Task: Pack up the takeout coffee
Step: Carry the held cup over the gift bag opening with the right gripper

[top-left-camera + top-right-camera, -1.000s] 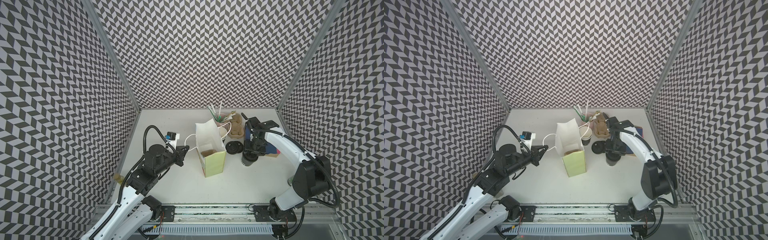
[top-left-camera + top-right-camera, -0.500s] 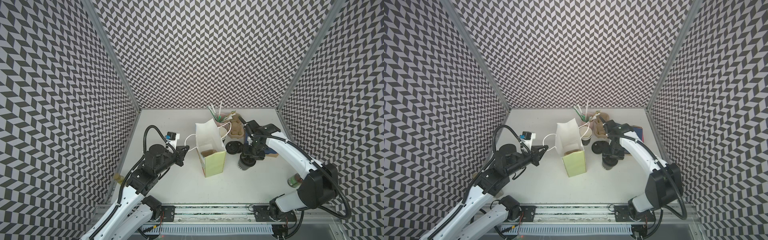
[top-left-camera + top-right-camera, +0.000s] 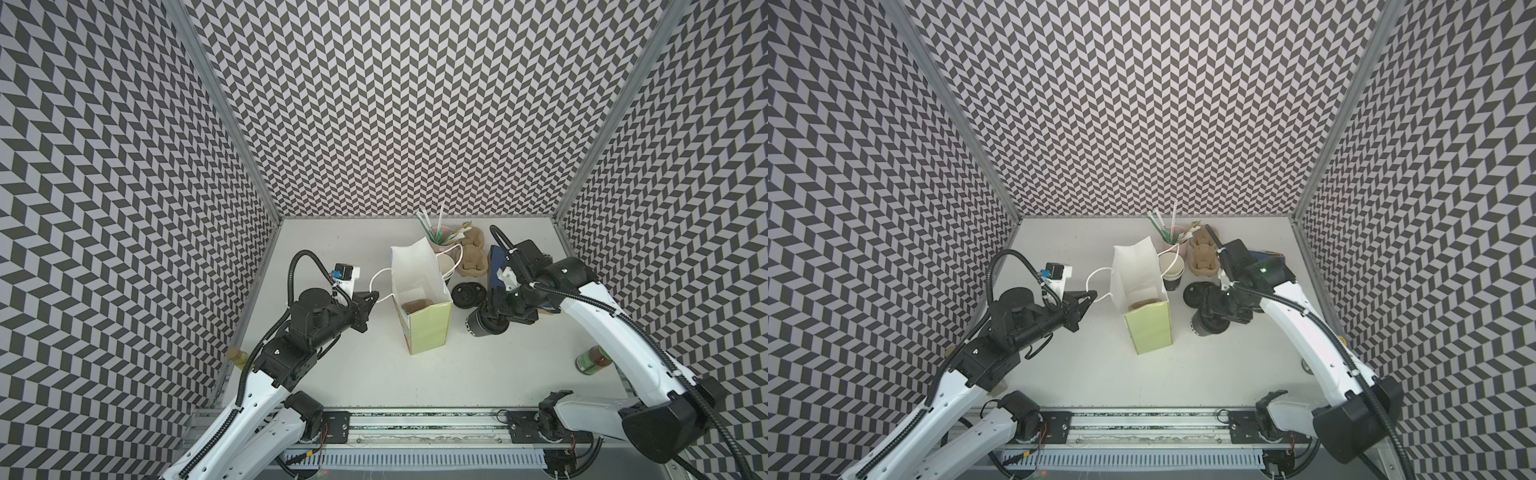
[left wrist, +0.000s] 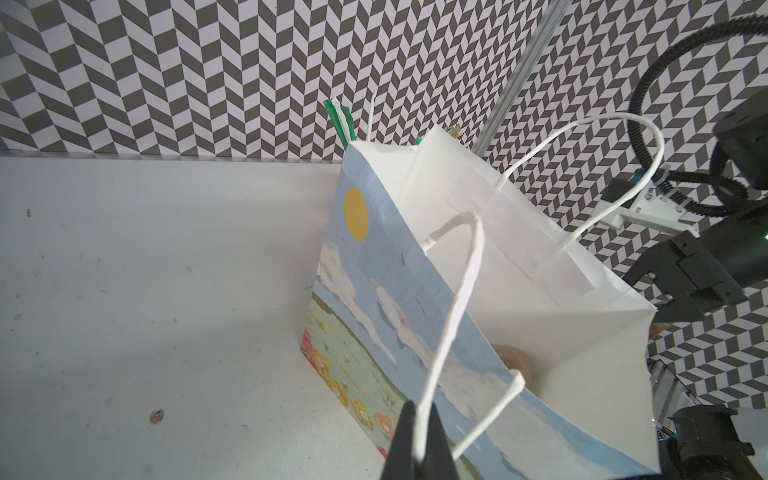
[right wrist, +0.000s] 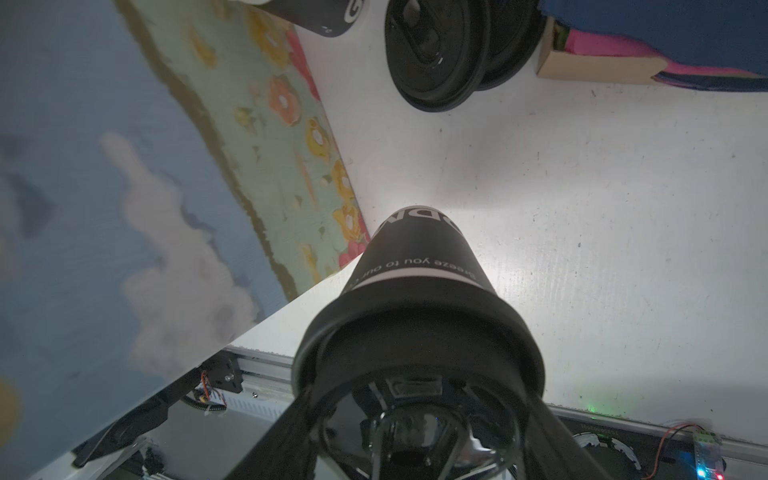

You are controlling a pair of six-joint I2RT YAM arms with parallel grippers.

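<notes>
The takeout coffee (image 3: 484,326) (image 3: 1209,324) is a black paper cup with its black lid on. My right gripper (image 3: 496,309) (image 3: 1219,309) is shut on it from above, at the lid end. In the right wrist view the cup (image 5: 419,291) points down at the table, between the fingers (image 5: 291,419), just right of the gift bag (image 5: 124,166). The bag (image 3: 428,328) (image 3: 1150,328) stands open at mid-table. My left gripper (image 3: 374,296) (image 4: 419,419) is shut on its white handle (image 4: 457,299) and holds that side out to the left.
Behind the held cup lie spare black lids (image 3: 467,294), a stack of empty cups (image 3: 446,268), a pink cup of straws (image 3: 436,241), a tan pulp carrier (image 3: 471,257) and a blue box (image 3: 496,266). A green bottle (image 3: 592,360) lies at the right edge. Something tan (image 3: 415,306) sits inside the bag.
My right gripper has carried the black cup a little to the left and towards the front, closer to the bag. The left arm and the bag have not moved.
</notes>
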